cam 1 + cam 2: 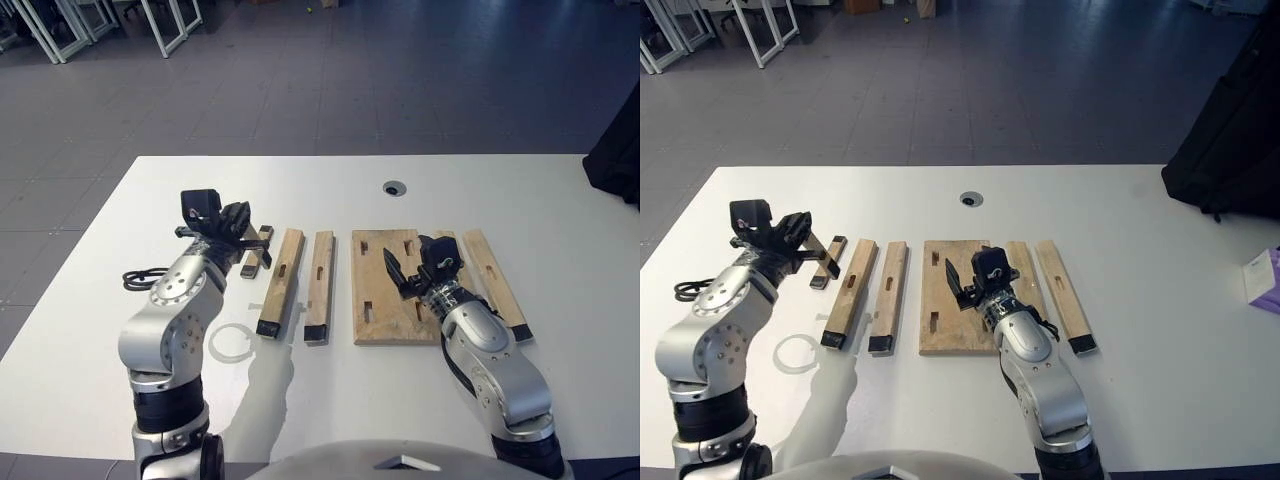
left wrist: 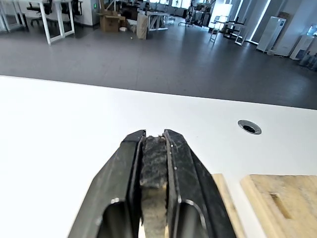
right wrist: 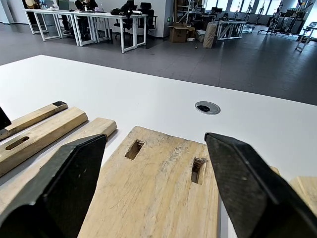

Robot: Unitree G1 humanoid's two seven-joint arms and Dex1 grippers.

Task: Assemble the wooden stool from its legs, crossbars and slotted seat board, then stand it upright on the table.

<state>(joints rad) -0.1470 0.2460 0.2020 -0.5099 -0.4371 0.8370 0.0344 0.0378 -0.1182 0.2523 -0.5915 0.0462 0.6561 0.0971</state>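
**Left jaws clamped on a crossbar, right jaws spread over the seat board**

The left gripper [image 2: 154, 135] hangs over the table's [image 1: 150, 200] left part. Its jaws are pressed together on a crossbar [image 2: 153, 166], a thin wooden strip with dark ends. In the left wrist view the strip's dark end sits squeezed between the two fingers, right up at their tips. In the head views the strip runs across the fingers at an angle, with a dark end showing below and to the right of them.

The right gripper [image 3: 156, 141] hovers over the seat board [image 1: 385, 300] with its jaws wide apart. In the right wrist view the board lies flat between and below the two fingers [image 3: 74, 173], and two of its slots [image 3: 134, 148] show in the gap. The fingertips do not touch the wood.

The board lies near the middle of the table. Two legs [image 1: 281, 282] [image 1: 319, 287] lie side by side to its left, just beside the held crossbar. Two more legs lie to its right: one [image 1: 1021, 258] partly hidden by the right arm, the other [image 1: 497, 285] farther out. All four are flat and roughly parallel.

A white ring [image 1: 232, 342] lies by the left arm, a black cable [image 1: 145, 277] curls near the table's left edge, and a round grommet hole [image 1: 395, 187] sits beyond the board.
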